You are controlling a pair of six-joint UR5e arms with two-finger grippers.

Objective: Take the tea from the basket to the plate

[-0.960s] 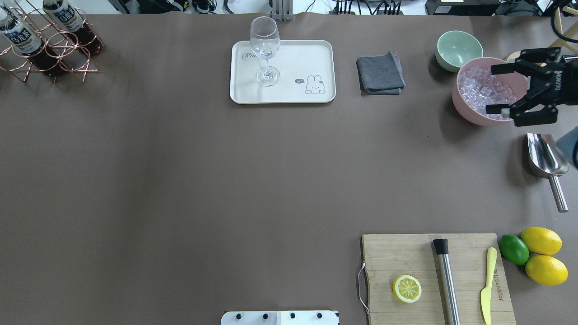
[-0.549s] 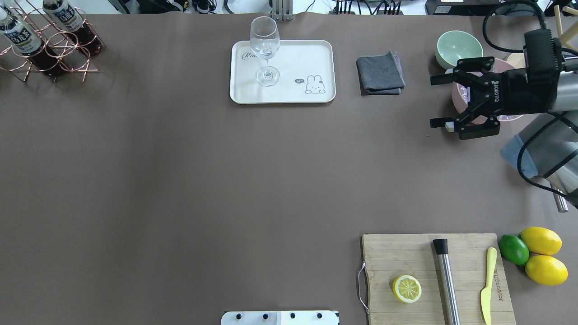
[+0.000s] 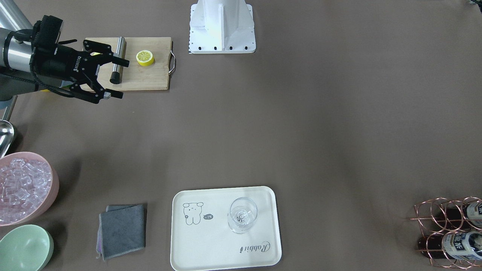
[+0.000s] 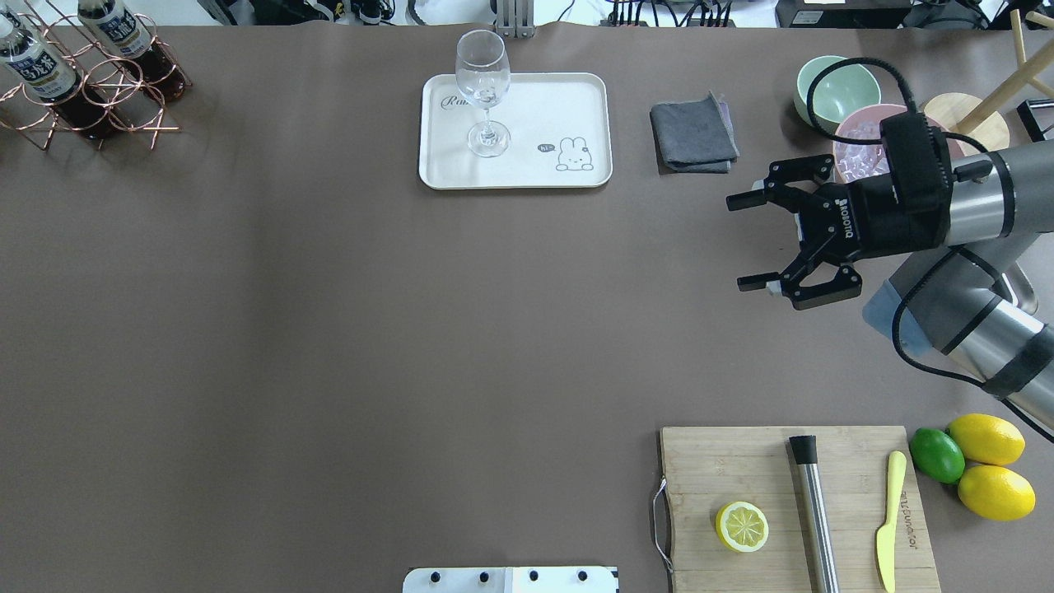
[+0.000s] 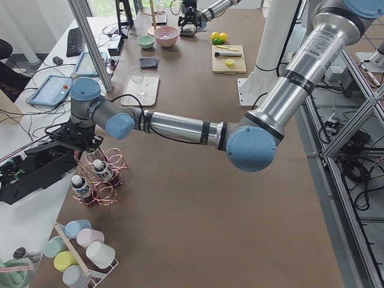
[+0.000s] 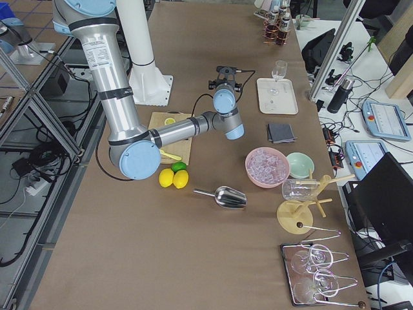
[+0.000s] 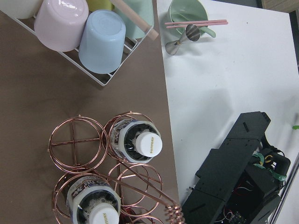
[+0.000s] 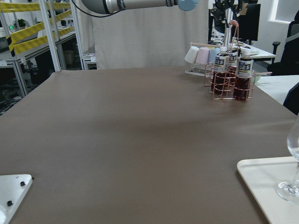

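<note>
Far left on the brown table stands the basket [image 4: 105, 82], a copper wire carrier with a tall coiled handle. Three bottles of tea [image 4: 37, 76] sit upright in its ring cells, white caps up, the dark drink showing below pale labels. All three bottles are inside the basket, well apart from the plate [image 4: 576, 99]. The plate lies at the far middle of the table, and a stemmed clear glass [image 4: 482, 91] stands on its left half.

Seen from the table's left end, the left arm stretches out to the far left corner. The left gripper [image 5: 77, 143] hangs just above the basket's handle. Its fingers are open, though I cannot tell just how far or whether they are moving. The left wrist camera looks straight down on two of the bottle caps.

On the right side, the right gripper [image 4: 739, 242] hovers above bare table, fingers spread wide and holding nothing. It points left, near a folded gray cloth [image 4: 693, 132] and just beside a pink bowl of ice [image 4: 856, 152]. A wooden cutting board [image 4: 708, 469] lies at the near right, well apart from it.
</note>
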